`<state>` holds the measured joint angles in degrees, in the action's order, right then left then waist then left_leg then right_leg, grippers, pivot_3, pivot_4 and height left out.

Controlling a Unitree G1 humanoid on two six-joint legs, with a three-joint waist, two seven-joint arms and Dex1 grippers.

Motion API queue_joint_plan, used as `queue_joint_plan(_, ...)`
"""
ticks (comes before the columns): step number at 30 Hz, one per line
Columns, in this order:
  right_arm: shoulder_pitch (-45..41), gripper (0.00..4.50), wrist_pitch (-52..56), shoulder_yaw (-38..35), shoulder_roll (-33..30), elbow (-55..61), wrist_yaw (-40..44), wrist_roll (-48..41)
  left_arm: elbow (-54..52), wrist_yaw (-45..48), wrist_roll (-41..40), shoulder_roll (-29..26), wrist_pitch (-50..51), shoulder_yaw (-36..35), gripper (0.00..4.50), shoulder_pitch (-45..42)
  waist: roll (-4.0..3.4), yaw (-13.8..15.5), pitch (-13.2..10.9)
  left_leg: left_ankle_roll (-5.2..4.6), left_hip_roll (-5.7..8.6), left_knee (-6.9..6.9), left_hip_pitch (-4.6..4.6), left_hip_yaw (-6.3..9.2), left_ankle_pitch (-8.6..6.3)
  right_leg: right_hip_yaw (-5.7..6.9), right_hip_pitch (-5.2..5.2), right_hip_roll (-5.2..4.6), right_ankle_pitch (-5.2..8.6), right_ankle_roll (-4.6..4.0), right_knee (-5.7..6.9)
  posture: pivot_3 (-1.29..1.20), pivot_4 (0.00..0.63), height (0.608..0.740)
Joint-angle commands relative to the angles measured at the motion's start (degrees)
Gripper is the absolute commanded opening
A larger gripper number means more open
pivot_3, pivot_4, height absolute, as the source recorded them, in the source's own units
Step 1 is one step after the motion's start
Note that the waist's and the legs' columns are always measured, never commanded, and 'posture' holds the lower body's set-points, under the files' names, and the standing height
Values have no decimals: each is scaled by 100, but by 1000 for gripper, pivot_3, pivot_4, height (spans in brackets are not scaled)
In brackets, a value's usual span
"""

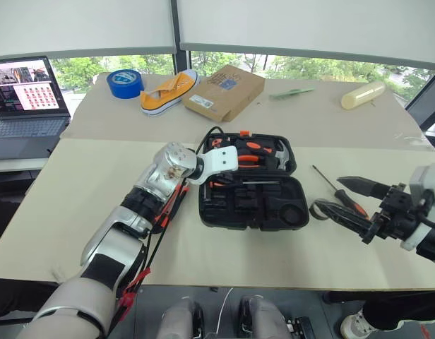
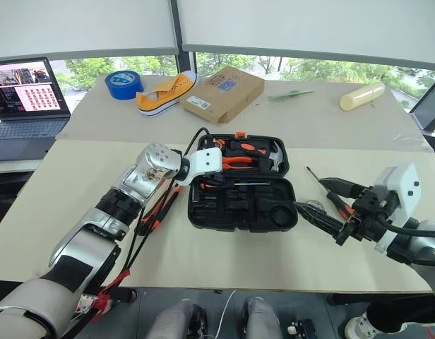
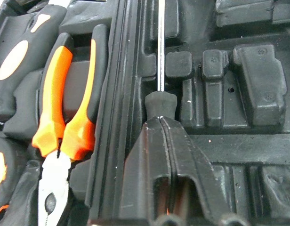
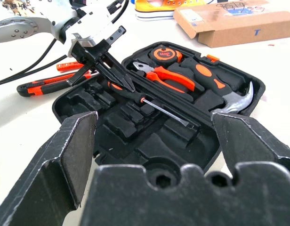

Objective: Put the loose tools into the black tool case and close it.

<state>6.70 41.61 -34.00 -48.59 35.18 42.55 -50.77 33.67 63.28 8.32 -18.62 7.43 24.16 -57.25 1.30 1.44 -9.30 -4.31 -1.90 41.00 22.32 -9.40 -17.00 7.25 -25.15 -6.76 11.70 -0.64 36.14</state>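
Note:
The black tool case (image 1: 203, 210) lies open in the middle of the table. One screwdriver (image 4: 152, 104) rests in a slot of its near half, shaft pointing right. My left gripper (image 3: 160, 123) is shut, its tips right at the end of that screwdriver's handle (image 3: 159, 101), with nothing between the fingers. My right gripper (image 1: 327, 193) hovers open to the right of the case. Under it lie a second screwdriver (image 2: 316, 179) and a small dark tape roll (image 2: 309, 206). The utility knife (image 4: 44, 86) lies left of the case, with a slim red tool (image 4: 72, 66) beside it.
Orange-handled pliers (image 4: 171, 77), a hammer (image 4: 239, 96) and a tape measure (image 4: 165, 53) sit in the case's far half. Farther back are a cardboard box (image 1: 224, 92), a yellow shoe (image 1: 168, 90), a blue tape roll (image 1: 125, 82) and a cream cylinder (image 1: 362, 94). A laptop (image 1: 27, 99) stands far left.

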Motion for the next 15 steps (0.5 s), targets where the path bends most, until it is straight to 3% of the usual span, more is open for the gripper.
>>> queue_joint_plan(1,-84,4500,-85,-123,-7,38,-30,-113,71,-42,219,34,-151,134,29,-77,0,0,0,0,0,0,0,0,0,0,0,0,0,0,0,0,150,731)
queue_joint_plan(10,-218,4500,-105,28,36,-58,-75,-49,396,-226,651,109,-275,388,29,1,0,15,4,-4,0,1,-8,1,-2,-1,10,-1,0,0,-1,0,150,731)
queue_joint_plan(15,135,4500,-224,79,56,-101,-79,382,273,-197,259,36,-182,-80,29,7,0,38,6,-12,-1,10,-10,3,-7,-4,15,-3,-1,2,1,0,150,731)
